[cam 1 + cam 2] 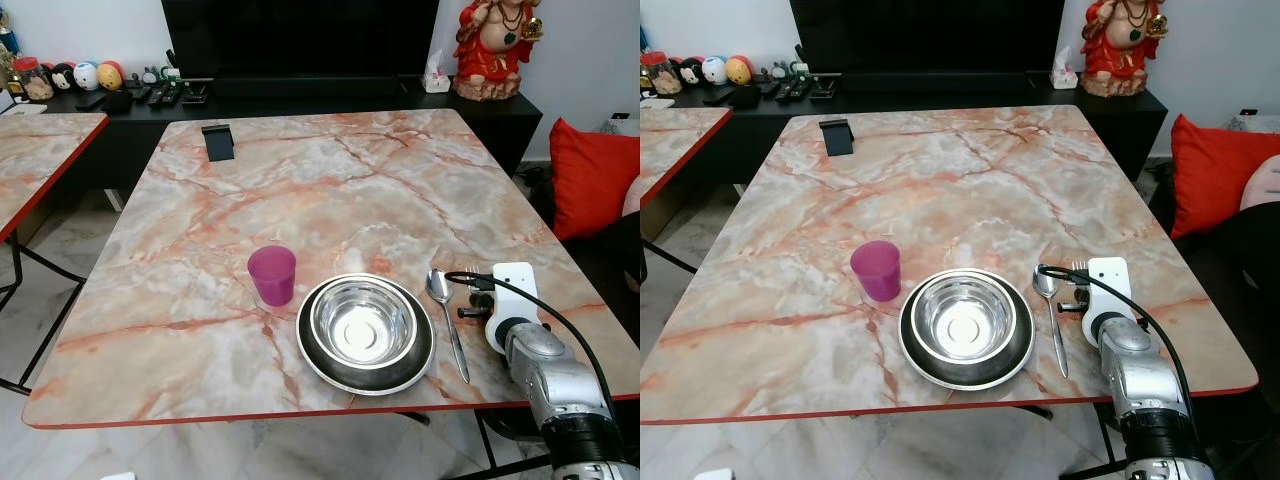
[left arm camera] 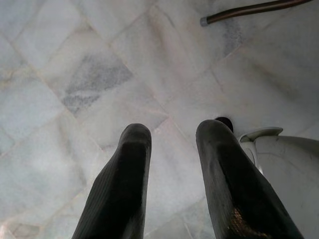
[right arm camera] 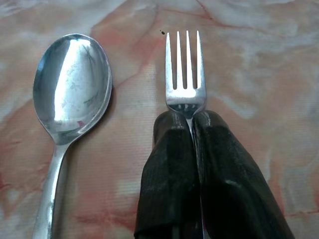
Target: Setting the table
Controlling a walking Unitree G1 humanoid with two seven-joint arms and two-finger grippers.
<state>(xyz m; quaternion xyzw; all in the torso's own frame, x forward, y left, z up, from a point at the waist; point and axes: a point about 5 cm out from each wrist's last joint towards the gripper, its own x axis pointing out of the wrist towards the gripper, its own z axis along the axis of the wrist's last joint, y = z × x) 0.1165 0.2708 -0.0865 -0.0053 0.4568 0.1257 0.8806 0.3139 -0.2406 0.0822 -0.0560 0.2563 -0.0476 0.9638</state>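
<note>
Right wrist view shows the right gripper [image 3: 192, 119] with its two black fingers pressed together on the neck of a fork [image 3: 184, 74] — the tines stick out past the fingertips over the marble table [image 1: 330, 190]. Just beside the fork, on its left in the scene, lies a spoon [image 1: 445, 315], bowl facing up and flat on the tabletop, apart from the fork.

From the head cameras, the right arm reaches over the near right part of the table, with the fork's tines just visible past the white wrist housing. Left of the spoon sits a steel bowl [image 1: 363, 322] nested on a dark-rimmed plate [image 1: 420, 365], close to the near edge. A purple cup [image 1: 272, 275] stands upright just left of the plate, near it but apart. At the far left of the table a small black stand [image 1: 217, 140] rests by the edge.

Left wrist view looks down at pale marble floor tiles [image 2: 89, 84] — the left gripper [image 2: 172, 134] hangs there with its fingers spread apart and nothing between them.
</note>
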